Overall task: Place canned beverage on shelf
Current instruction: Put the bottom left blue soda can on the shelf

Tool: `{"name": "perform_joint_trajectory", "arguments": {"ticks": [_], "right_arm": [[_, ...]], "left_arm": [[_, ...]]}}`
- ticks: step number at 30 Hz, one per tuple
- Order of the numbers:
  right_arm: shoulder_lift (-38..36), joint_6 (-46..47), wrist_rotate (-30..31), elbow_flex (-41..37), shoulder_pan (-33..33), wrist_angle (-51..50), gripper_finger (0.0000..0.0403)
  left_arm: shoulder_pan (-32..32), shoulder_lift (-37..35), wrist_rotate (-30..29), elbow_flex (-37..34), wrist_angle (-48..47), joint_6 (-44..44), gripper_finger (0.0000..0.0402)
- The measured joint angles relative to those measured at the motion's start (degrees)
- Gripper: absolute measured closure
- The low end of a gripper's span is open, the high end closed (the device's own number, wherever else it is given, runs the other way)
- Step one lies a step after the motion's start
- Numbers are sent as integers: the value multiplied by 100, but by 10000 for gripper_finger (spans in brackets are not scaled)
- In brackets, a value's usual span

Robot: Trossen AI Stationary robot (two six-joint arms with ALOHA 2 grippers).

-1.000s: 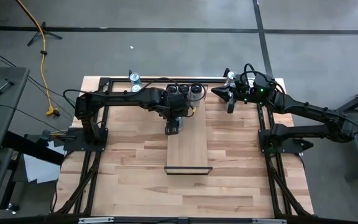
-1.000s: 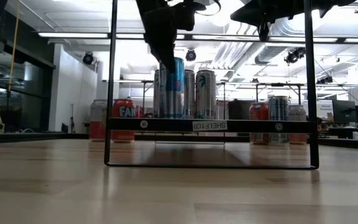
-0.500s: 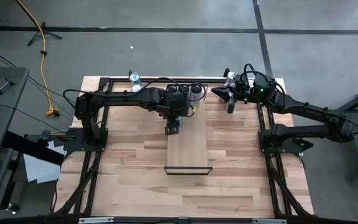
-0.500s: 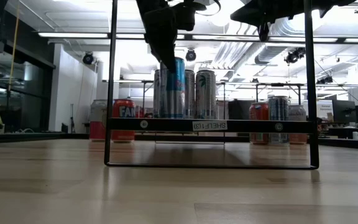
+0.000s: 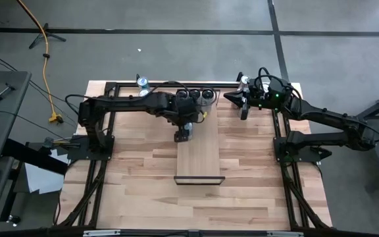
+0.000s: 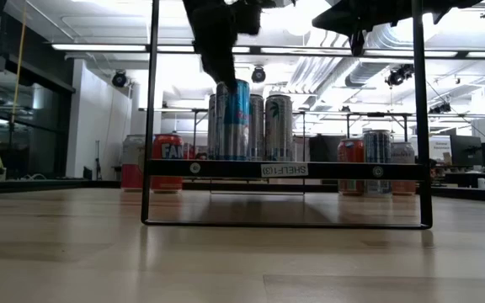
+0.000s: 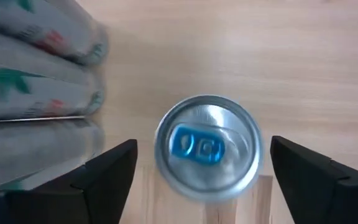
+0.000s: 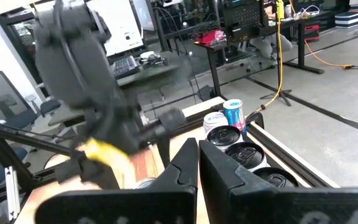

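The blue-and-silver can (image 6: 233, 119) stands upright on the shelf (image 5: 200, 158), around the shelf's middle and toward its left edge. In the left wrist view the can's silver top with its blue tab (image 7: 207, 147) sits centred between the left gripper's fingers (image 7: 112, 174), with a clear gap on each side; neither finger touches the can wall. The left gripper (image 5: 184, 133) is therefore spread apart around the can, directly above it, and is not clamped on it. In the low view the dark gripper body hangs just over the can's rim.

On the shelf's far end, a row of tall pale cans (image 5: 195, 96) stands against the table's far edge; two of them show behind the blue can in the low view (image 6: 278, 126). Further cans stand near the far left corner (image 5: 142, 82).

The table (image 5: 255, 191) is plank-patterned wood.

The right gripper (image 5: 243, 110) hangs in the air near the table's far right corner, well apart from the shelf. Its fingers (image 8: 194, 168) are pressed together and hold nothing.
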Motion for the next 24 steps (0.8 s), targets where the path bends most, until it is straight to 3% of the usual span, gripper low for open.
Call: {"name": "perform_joint_trajectory", "arguments": {"ticks": [8,12,19,24], "right_arm": [[0,-17,-148,0,-2,30,401],[67,8,-327,0,74,179,378],[870,202,-376,343,929,764,246],[1706,236,-434,1049,1378,321,138]], "left_arm": [[159,-1216,27,2,-134,-344,75],[159,-2040,-2,-364,527,-659,76],[73,-3583,-68,-2231,2951,-1215,76],[78,-4312,-446,-2986,3412,-1667,76]]}}
